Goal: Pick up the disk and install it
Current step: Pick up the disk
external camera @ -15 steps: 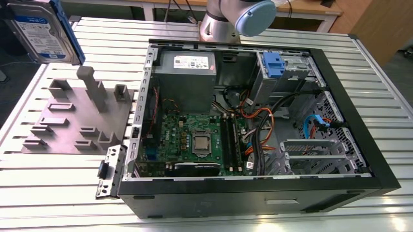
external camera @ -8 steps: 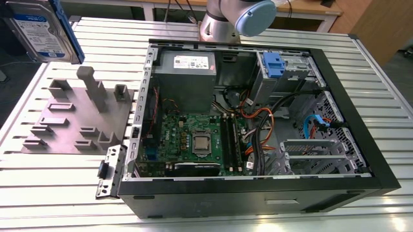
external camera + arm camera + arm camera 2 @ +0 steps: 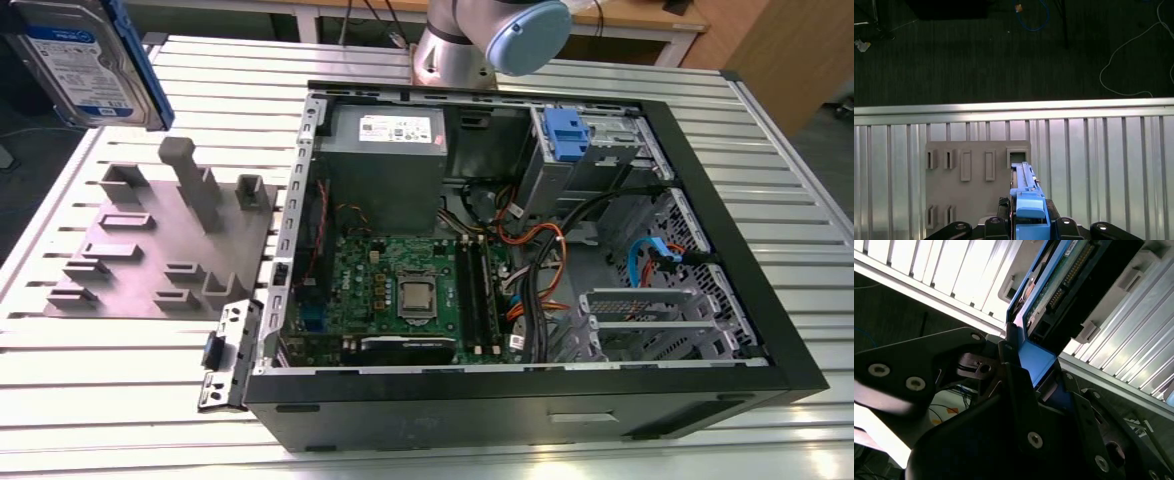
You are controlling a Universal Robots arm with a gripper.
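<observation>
Ribbed aluminium surface (image 3: pixel 94 400), with dark floor (image 3: pixel 979 55) and loose cables past its edge. At the exterior view's far left, the disk (image 3: pixel 87 60) hangs label out in the top corner, clear of the surface and above the grey fixture plate (image 3: pixel 160 245) with its upright pegs and slots. In both wrist views the claw (image 3: pixel 1030 226) is pinched on the disk's blue carrier frame, with the disk (image 3: pixel 1025 182) edge-on over the plate's slotted end. The second wrist view shows the connector side (image 3: pixel 1069 275) and black claw links clamped on the frame. Right of the plate sits the open PC case (image 3: pixel 694 200), with motherboard (image 3: pixel 400 290), grey power supply (image 3: pixel 387 150) and a blue latch (image 3: pixel 566 135) in the drive bay. The arm (image 3: pixel 487 40) stands behind the case.
</observation>
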